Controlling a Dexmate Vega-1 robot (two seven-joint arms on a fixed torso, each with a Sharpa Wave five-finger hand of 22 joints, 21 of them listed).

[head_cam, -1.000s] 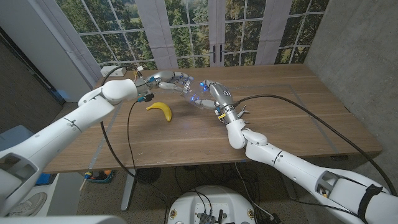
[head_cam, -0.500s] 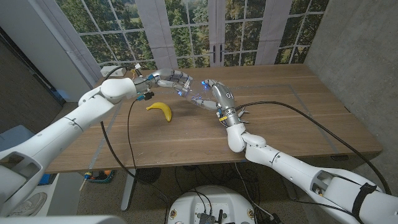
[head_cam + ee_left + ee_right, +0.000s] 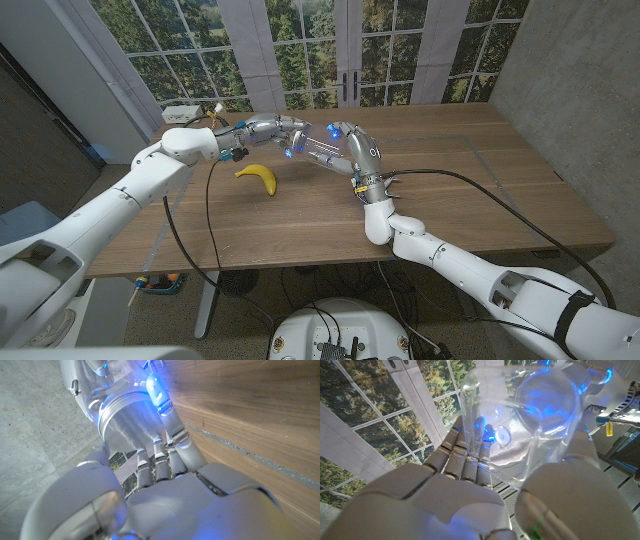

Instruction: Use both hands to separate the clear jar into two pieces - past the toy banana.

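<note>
Above the wooden table (image 3: pixel 450 190), at two o'clock from the curved yellow toy banana (image 3: pixel 258 177), hangs the clear cylindrical glass jar (image 3: pixel 322 152) — gripped from both ends. Left hand (image 3: pixel 272 130) grasps its ribbed silver metal lid (image 3: pixel 126 422); right hand (image 3: pixel 352 152) wraps the glossy transparent body, blue-lit.

Wooden table (image 3: pixel 450 190) seen under scene; tall paned windows (image 3: pixel 300 50) with trees shown behind; grey wall (image 3: pixel 570 80) seen beside table.
</note>
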